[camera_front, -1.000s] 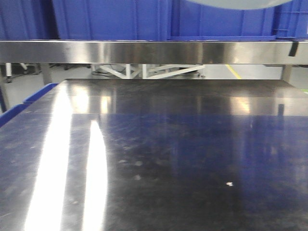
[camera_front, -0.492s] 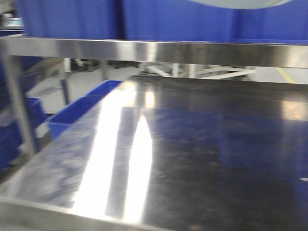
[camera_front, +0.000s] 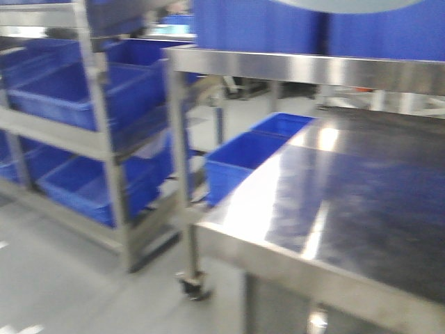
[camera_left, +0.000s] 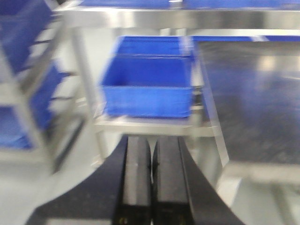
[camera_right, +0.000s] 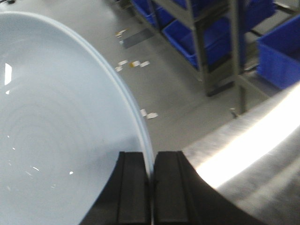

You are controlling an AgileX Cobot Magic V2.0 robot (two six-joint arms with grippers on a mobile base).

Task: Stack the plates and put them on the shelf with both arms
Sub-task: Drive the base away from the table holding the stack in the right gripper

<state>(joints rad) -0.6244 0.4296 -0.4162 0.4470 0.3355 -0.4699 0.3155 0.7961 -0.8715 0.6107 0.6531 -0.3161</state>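
Note:
In the right wrist view my right gripper (camera_right: pixel 151 173) is shut on the rim of a large pale bluish-white plate (camera_right: pixel 56 122), held in the air on edge. Whether one plate or two are clamped I cannot tell. A pale sliver of the plate (camera_front: pixel 348 5) shows at the top of the front view. The steel shelf rail (camera_front: pixel 306 69) runs across the upper right there, above the dark tabletop (camera_front: pixel 361 188). My left gripper (camera_left: pixel 151 159) is shut and empty, off the table's left end. The shelf (camera_left: pixel 154 18) shows at the top of the left wrist view.
Big blue crates (camera_front: pixel 257 24) stand on the shelf. A blue crate (camera_front: pixel 243 156) sits on a lower stand left of the table; it also shows in the left wrist view (camera_left: pixel 147 86). A rack of blue bins (camera_front: pixel 76 104) stands farther left. Grey floor (camera_front: pixel 62 278) lies below.
The front view has swung left: the table slid to the right of the picture and the rack, crate and floor came into view. The plate sliver stays at the top.

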